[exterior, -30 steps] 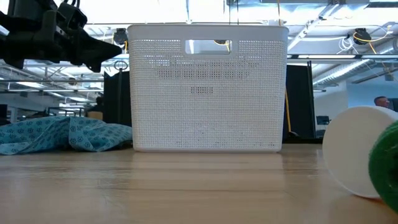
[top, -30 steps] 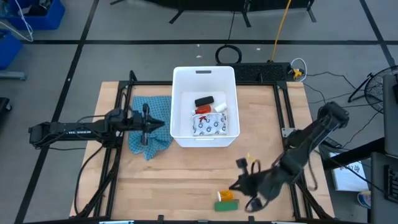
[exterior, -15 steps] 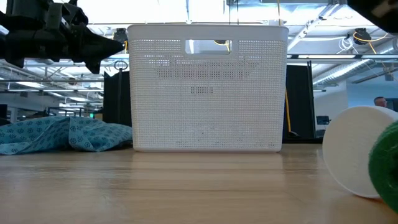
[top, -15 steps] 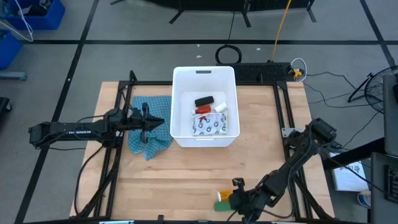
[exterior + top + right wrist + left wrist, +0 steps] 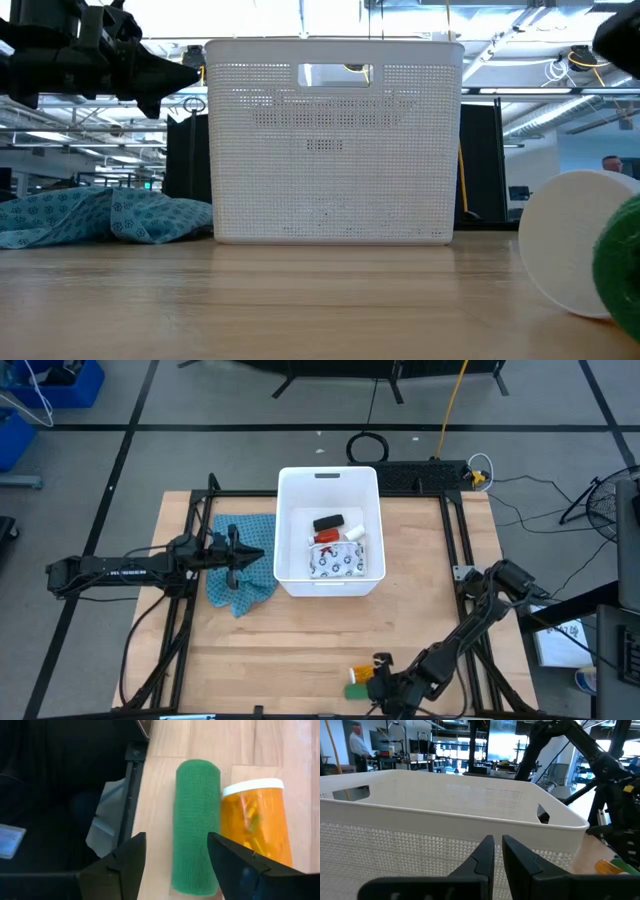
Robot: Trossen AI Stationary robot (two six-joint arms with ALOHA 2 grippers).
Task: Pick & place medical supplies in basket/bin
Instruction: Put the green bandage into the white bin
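The white basket (image 5: 330,575) stands mid-table and holds a patterned white pouch (image 5: 335,563), a red bottle (image 5: 327,538) and a black packet (image 5: 328,522). At the near edge lie a green packet (image 5: 195,825) rolled into a cylinder and, touching its side, an orange vial (image 5: 255,820) with a white cap. My right gripper (image 5: 177,865) is open just above them, one finger on each side of the green roll's end, touching nothing. In the low view a white cylinder (image 5: 570,245) shows beside the green roll (image 5: 622,270). My left gripper (image 5: 235,555) hovers shut above the teal cloth (image 5: 245,585).
The teal cloth lies left of the basket. Black frame rails (image 5: 195,610) run along the table's left and right sides. The table's near edge (image 5: 145,750) is close beside the green roll. Bare wood (image 5: 300,640) lies between the basket and the near edge.
My right gripper has gone toward the table's near edge and a little left, coming down at the green roll and the orange vial. The arm's elbow has dropped lower. The items on the table have not moved.
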